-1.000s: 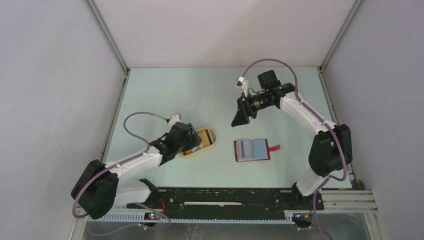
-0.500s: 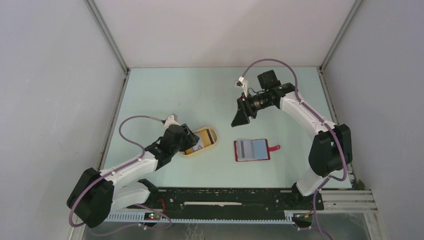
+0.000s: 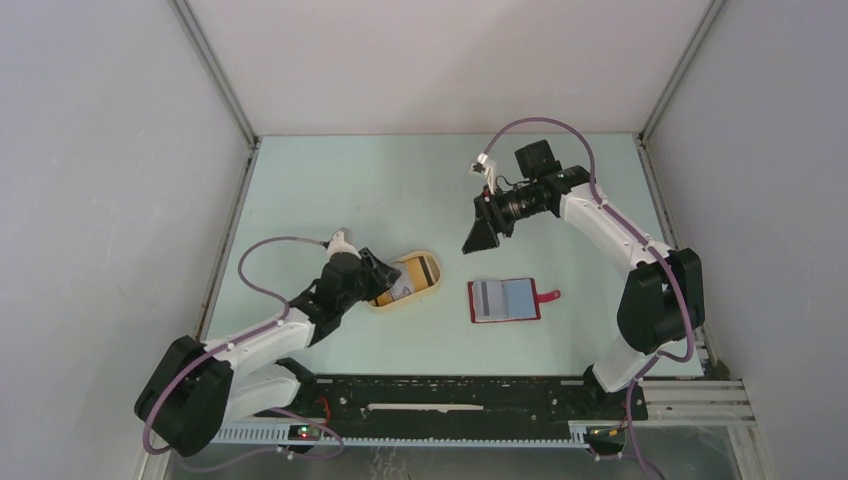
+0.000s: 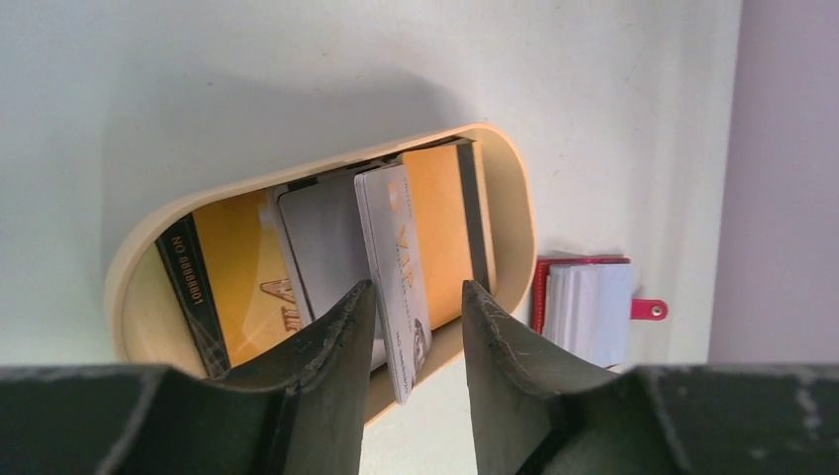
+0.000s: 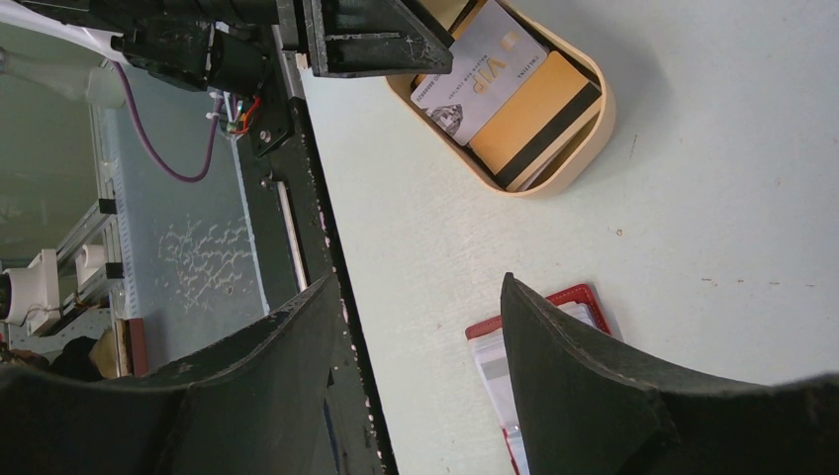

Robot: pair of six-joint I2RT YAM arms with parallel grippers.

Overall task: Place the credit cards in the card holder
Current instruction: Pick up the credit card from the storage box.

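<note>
1. Cards [image 3: 402,288], from above, sit in beige tray [image 3: 430,266]; red card holder [image 3: 505,299] lies open nearby, bare table [image 3: 400,180] between.
2. Left wrist: left gripper [image 4: 416,317] fingers stand apart around one tilted silver card [image 4: 396,262].
3. Right wrist: right gripper [image 5: 418,292] gapes wide, empty.

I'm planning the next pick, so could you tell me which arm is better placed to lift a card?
The left: its pincer straddles the tilted silver card in the beige tray; the right pincer hangs open, away from it.
</note>
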